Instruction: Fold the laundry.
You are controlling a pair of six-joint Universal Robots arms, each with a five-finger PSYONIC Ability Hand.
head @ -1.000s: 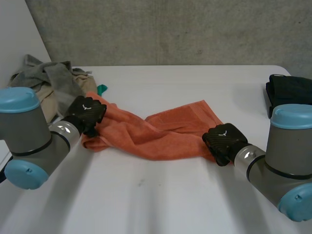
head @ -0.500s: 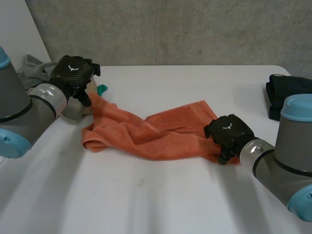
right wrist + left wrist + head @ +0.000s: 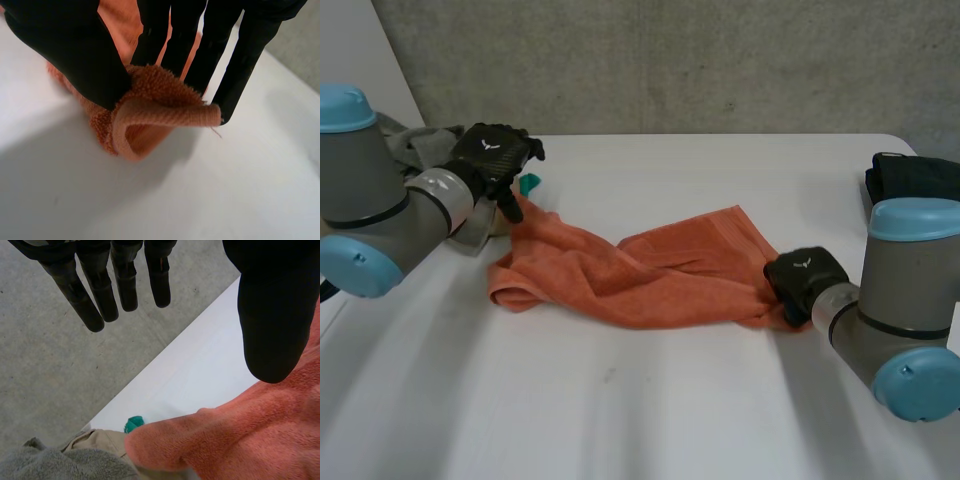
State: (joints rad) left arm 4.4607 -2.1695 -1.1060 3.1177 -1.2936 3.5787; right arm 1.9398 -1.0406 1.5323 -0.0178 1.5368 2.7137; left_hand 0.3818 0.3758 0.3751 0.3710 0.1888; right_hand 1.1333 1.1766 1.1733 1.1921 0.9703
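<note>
Rumpled orange towel (image 3: pixel 650 275) across the middle of the counter (image 3: pixel 650 410).
The right hand (image 3: pixel 803 278) pinches the towel's right end between thumb and fingers and has drawn slightly toward the counter's right edge. The left hand (image 3: pixel 496 153), released with straight fingers, has left the towel's left end and hovers beside the clothes pile (image 3: pixel 420 150) at the far left corner.
</note>
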